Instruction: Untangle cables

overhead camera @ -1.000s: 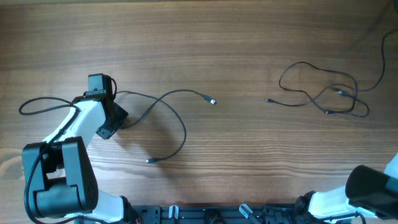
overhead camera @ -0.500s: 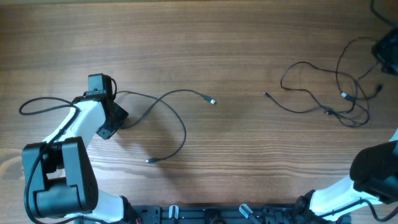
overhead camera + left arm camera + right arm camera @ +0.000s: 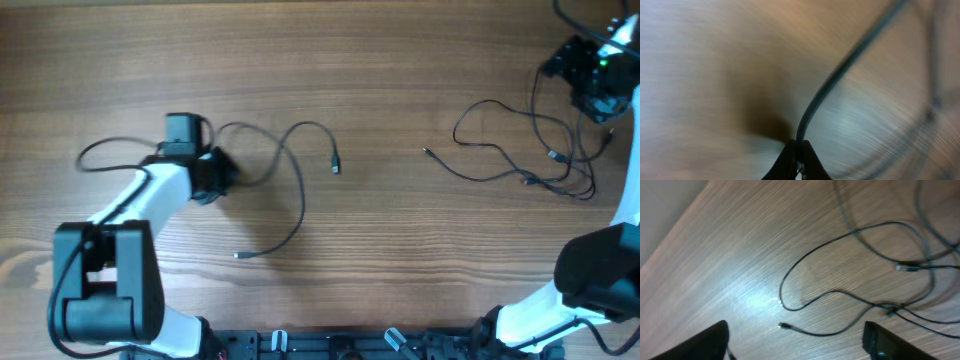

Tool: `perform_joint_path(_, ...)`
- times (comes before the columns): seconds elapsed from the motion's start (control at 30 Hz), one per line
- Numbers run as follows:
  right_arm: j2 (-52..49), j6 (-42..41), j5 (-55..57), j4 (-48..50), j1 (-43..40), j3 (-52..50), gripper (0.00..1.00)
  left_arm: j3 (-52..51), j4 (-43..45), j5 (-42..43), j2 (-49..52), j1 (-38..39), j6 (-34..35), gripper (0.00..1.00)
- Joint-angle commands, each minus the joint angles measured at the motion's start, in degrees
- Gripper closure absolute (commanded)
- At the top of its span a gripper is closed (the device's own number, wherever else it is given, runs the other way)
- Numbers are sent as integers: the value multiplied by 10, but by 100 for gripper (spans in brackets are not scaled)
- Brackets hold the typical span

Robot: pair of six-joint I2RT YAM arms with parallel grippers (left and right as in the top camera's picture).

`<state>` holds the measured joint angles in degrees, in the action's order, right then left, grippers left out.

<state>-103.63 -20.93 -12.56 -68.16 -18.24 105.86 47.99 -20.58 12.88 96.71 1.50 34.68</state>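
A thin black cable [image 3: 301,195] lies looped on the left half of the wooden table, with one plug end [image 3: 335,166] in the middle and another [image 3: 238,256] nearer the front. My left gripper [image 3: 212,172] is shut on this cable. In the blurred left wrist view the cable [image 3: 840,70] rises from the closed gripper [image 3: 799,156]. More tangled cables [image 3: 560,165] lie at the right. My right gripper [image 3: 582,75] hovers open above their far side. The right wrist view shows these cables [image 3: 850,235] on the table beyond the wide-apart right gripper [image 3: 796,332], with nothing between its fingers.
The arm bases stand along the table's front edge [image 3: 330,345]. The thicker robot cable [image 3: 570,15] runs off the far right corner. A pale surface [image 3: 665,210] borders the table edge in the right wrist view.
My left gripper has slid right, dragging its cable. The right gripper has come into view at the far right and opened; the tangled cables there have shifted.
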Motion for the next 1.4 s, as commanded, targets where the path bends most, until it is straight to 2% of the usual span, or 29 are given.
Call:
perform_joint_path(0.0, -4, 17, -9, 0, 40, -5, 10, -3, 40, 149, 6, 98, -130, 96)
perform_joint_path(0.03, -4, 25, -9, 0, 55, -5, 10, -3, 43, 138, 6, 135, -159, 91)
perform_joint_path(0.07, -4, 30, -9, -1, 67, -5, 10, -3, 43, 113, 6, 152, -163, 70)
perform_joint_path(0.1, -4, 30, -9, -1, 76, -6, 10, -3, 42, 91, 6, 165, -163, 60)
perform_joint_path(0.13, -4, 33, -11, -3, 93, -6, 10, -3, 41, 80, 6, 174, -163, 40)
perform_joint_path(0.2, -4, 79, -27, -2, 120, -14, 7, -3, 40, 80, 6, 173, -163, 36)
perform_joint_path(0.37, -9, 103, -31, 47, 221, -116, 6, -3, 9, 78, -13, 105, -158, 36)
perform_joint_path(0.53, -11, 104, -70, 205, 360, -245, 7, -3, -51, 78, -54, -50, -142, 35)
perform_joint_path(0.63, -14, 100, -42, 292, 456, -288, 7, -3, -96, 27, -54, -125, -70, 33)
perform_joint_path(0.67, -17, 85, -21, 307, 476, -294, 7, -3, -103, 24, -54, -135, -66, 33)
perform_joint_path(0.7, -30, 14, 39, 319, 511, -300, 7, -3, -113, 24, -54, -152, -66, 32)
perform_joint_path(0.8, -63, -88, 66, 330, 556, -302, 11, -3, -119, 24, -54, -159, -72, 31)
perform_joint_path(0.87, -99, -143, 66, 342, 575, -302, 20, -3, -119, 24, -54, -159, -72, 30)
perform_joint_path(1.07, -134, -158, 68, 396, 578, -302, 46, -3, -121, 24, -54, -159, -72, 30)
perform_joint_path(1.13, -134, -175, 68, 388, 578, -302, 60, -3, -123, 24, -54, -159, -72, 30)
perform_joint_path(1.23, -136, -216, 68, 379, 578, -302, 75, -3, -128, 24, -54, -159, -72, 30)
perform_joint_path(1.27, -136, -217, 68, 378, 578, -302, 76, -3, -129, 24, -54, -159, -72, 30)
perform_joint_path(1.37, -136, -217, 70, 373, 578, -302, 90, -3, -129, 24, -54, -159, -72, 30)
